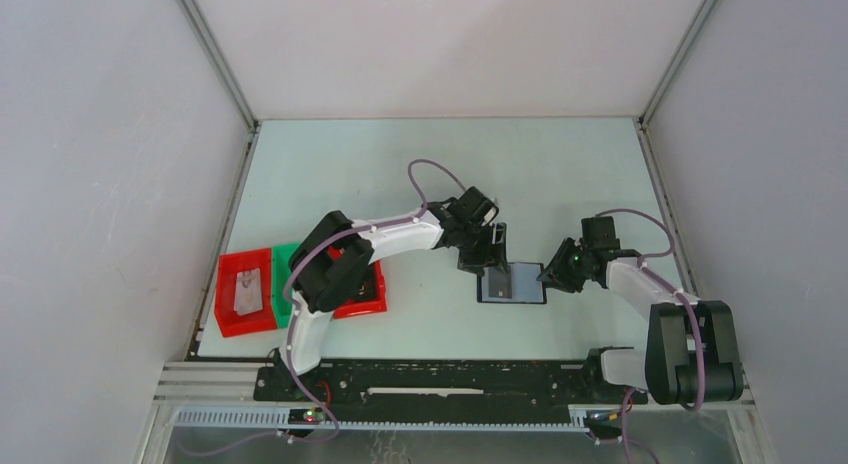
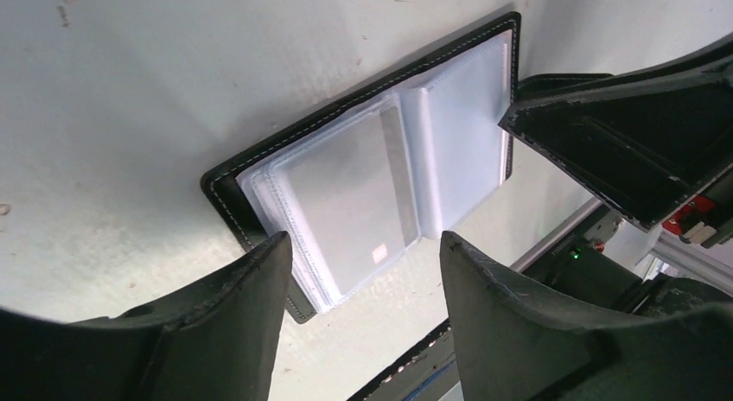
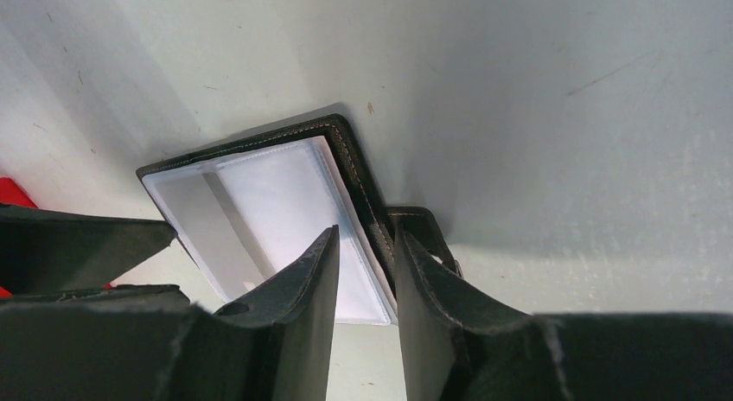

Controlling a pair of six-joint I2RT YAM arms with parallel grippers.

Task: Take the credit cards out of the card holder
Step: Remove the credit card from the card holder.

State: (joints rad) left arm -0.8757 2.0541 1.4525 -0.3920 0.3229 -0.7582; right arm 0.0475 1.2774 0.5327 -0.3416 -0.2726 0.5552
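Observation:
The black card holder lies open on the table, its clear sleeves facing up. A pale grey credit card sits inside the left sleeve. My left gripper hovers open at the holder's left end, its fingers either side of the sleeve corner, gripping nothing. My right gripper is at the holder's right edge, partly open over it. One finger rests on the sleeves, the other outside the stitched cover by its strap. The tan card is not visible.
Red trays and a green tray stand at the left edge, partly under the left arm; a pale flat item lies in the leftmost one. A black rail runs along the near table edge. Walls enclose the table.

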